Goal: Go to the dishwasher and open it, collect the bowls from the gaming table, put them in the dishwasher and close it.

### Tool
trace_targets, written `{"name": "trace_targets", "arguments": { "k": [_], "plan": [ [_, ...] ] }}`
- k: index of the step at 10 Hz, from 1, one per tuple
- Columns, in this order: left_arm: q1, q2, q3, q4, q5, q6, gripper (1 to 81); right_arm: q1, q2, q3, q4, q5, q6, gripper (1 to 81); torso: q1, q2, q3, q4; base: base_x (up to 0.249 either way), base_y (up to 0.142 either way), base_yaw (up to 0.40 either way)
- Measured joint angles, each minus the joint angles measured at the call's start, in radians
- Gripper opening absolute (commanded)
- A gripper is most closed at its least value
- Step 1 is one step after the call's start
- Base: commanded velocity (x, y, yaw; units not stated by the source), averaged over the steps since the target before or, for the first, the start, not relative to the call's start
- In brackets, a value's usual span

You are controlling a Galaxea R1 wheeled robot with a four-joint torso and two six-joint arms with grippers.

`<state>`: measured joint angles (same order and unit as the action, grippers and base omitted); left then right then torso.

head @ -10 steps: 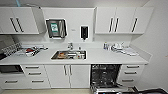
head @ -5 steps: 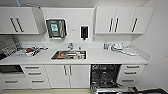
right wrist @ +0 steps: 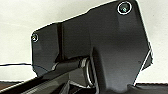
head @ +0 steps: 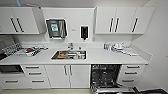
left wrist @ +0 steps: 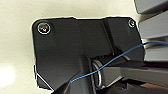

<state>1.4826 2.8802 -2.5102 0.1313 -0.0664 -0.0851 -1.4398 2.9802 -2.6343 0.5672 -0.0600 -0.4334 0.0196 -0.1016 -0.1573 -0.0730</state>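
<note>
Under the counter (head: 100,58) | dishwasher (head: 105,76) open, dark racks showing | no legible writing | end effector states: cannot tell

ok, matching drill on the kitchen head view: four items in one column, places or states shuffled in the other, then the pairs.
Items:
1. dishwasher
2. sink
3. soap dispenser
4. dish rack

Places or states:
A. on the wall above the counter
B. open, dark racks showing
C. far left of the counter
D. set into the counter, middle

Pairs: 1-B, 2-D, 3-A, 4-C

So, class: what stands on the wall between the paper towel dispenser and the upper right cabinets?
A small black dispenser, above the sink, seen in the head view.
</note>
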Motion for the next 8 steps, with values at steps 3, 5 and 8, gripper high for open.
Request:
{"name": "trace_targets", "arguments": {
  "k": [3,5,8],
  "plan": [
    [-0.008,-0.002,0.0,0.0,-0.004,0.0,81.1,0.0,0.0,-0.001,0.0,-0.002,0.0,81.1,0.0,0.0,0.0,0.0,0.0,0.0,0.247],
    [-0.007,-0.002,0.0,0.0,-0.003,0.0,81.1,0.002,0.0,-0.001,0.0,0.0,0.0,81.1,0.0,0.0,0.0,0.0,0.0,0.0,0.288],
    [-0.005,-0.003,0.0,0.0,-0.002,0.0,81.1,0.003,0.0,-0.002,-0.001,0.0,0.0,81.1,0.0,0.0,0.0,0.0,0.0,0.0,0.302]
  ]
}}
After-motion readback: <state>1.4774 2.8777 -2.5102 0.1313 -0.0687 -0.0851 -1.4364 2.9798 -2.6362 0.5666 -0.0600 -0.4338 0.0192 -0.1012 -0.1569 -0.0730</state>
